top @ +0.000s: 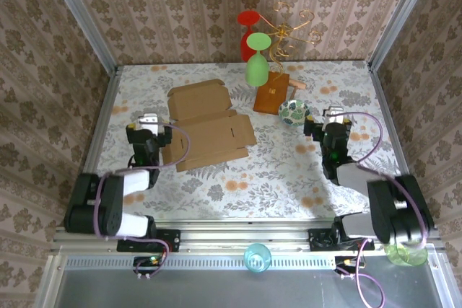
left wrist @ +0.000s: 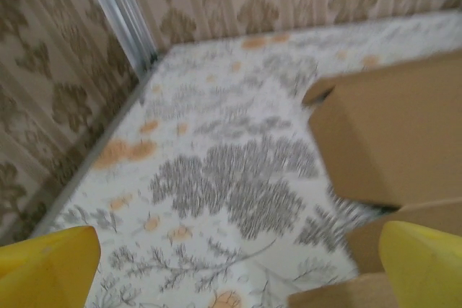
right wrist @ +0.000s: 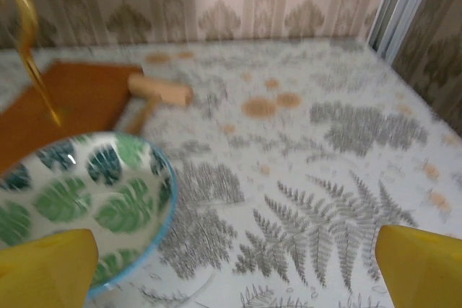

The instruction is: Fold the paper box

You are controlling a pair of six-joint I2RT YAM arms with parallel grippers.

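Left wrist view: paper box [left wrist: 390,135] blurred, cut off at right and bottom edges; crease detail unreadable. Left fingers [left wrist: 45,270] cut off at bottom corners.
Right wrist view: bowl [right wrist: 86,192] cut off at left and bottom; board [right wrist: 79,99] cut off at left; wooden piece [right wrist: 160,91] at board edge blurred, kind unclear.
Top view: gold mark [top: 272,91] on board too small to read; green cup [top: 406,254] partly hidden behind right arm [top: 390,207].
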